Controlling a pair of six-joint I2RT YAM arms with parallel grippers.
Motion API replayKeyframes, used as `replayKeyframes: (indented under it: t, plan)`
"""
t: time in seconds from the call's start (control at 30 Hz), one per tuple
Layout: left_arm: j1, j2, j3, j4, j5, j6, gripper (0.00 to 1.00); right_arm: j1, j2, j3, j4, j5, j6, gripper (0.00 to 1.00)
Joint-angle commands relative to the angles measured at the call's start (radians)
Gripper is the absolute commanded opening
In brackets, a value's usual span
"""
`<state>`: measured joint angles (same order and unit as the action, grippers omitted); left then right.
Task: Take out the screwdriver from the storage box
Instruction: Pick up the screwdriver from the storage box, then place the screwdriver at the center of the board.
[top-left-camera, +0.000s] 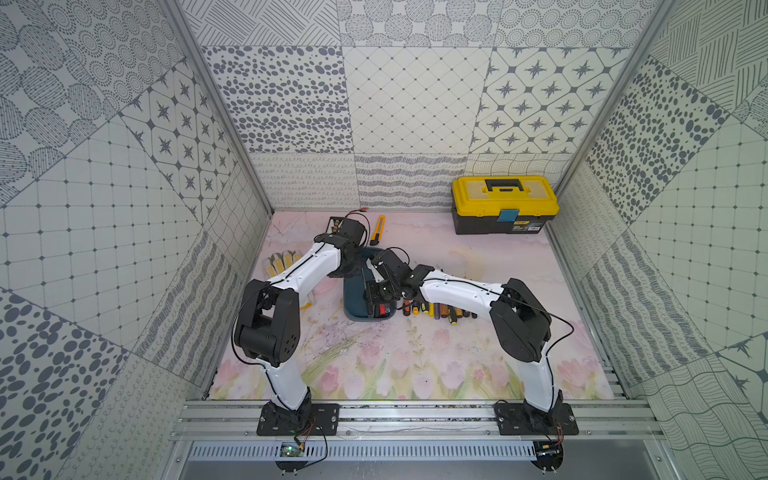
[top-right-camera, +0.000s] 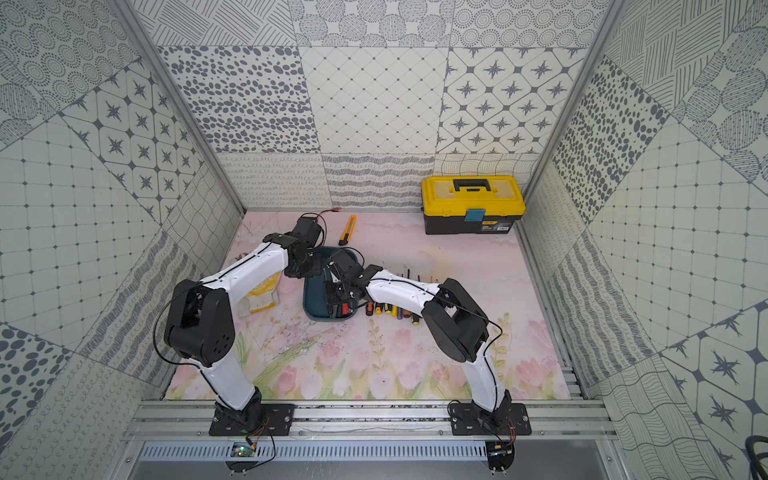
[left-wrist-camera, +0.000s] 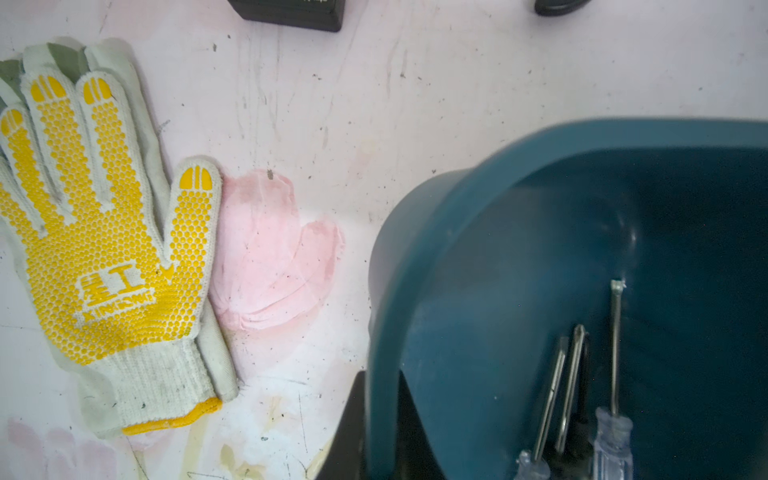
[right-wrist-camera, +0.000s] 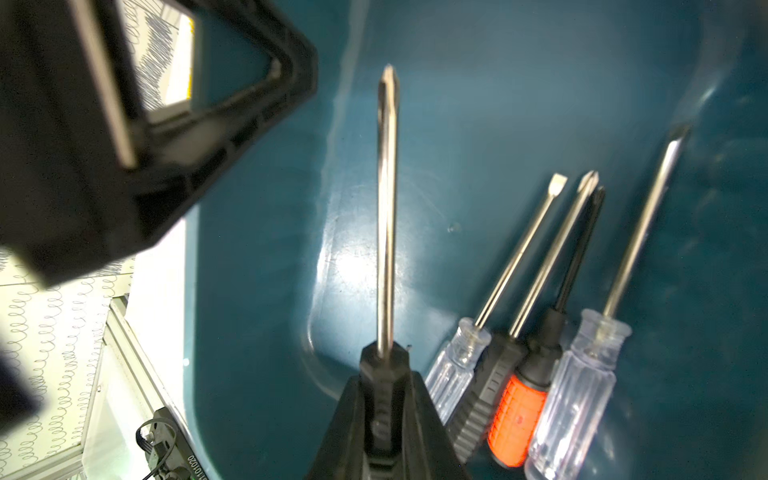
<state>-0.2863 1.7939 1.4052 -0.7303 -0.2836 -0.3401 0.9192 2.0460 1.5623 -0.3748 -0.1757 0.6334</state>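
Already the right gripper (right-wrist-camera: 384, 419) clamps the black-handled screwdriver (right-wrist-camera: 385, 216) over the storage box (right-wrist-camera: 498, 83), whose rim the left gripper (left-wrist-camera: 380, 424) pinches shut, so lifting clear comes next.

Both arms reach over the storage box (top-left-camera: 353, 309); screwdrivers (top-left-camera: 436, 311) lie beside it

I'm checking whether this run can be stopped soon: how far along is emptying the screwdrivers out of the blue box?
Done: a row of screwdrivers already lies on the table beside the storage box. In hand: the right gripper is shut on a black-handled screwdriver above the box floor, while the left gripper is clamped on the box rim. Left: four screwdrivers remain inside, so the job isn't finished.
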Motion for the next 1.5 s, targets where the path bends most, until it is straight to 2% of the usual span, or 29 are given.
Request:
replayKeyframes:
  t: [0.0, 0.63, 0.97, 1.47]
  plan:
    - [-0.002, 0.004, 0.022, -0.005, -0.017, -0.008, 0.00, -0.003, -0.067, -0.014, 0.062, 0.019, -0.028, 0.00]
    - [0.030, -0.001, 0.037, -0.027, -0.066, 0.022, 0.00, -0.095, -0.241, -0.158, 0.047, 0.137, -0.035, 0.00]
    - [0.055, 0.009, 0.058, -0.049, -0.074, 0.044, 0.00, -0.115, -0.164, -0.123, -0.149, 0.223, -0.028, 0.00]
    - [0.065, 0.010, 0.063, -0.054, -0.049, 0.037, 0.00, -0.111, 0.000, -0.026, -0.220, 0.137, 0.003, 0.00]
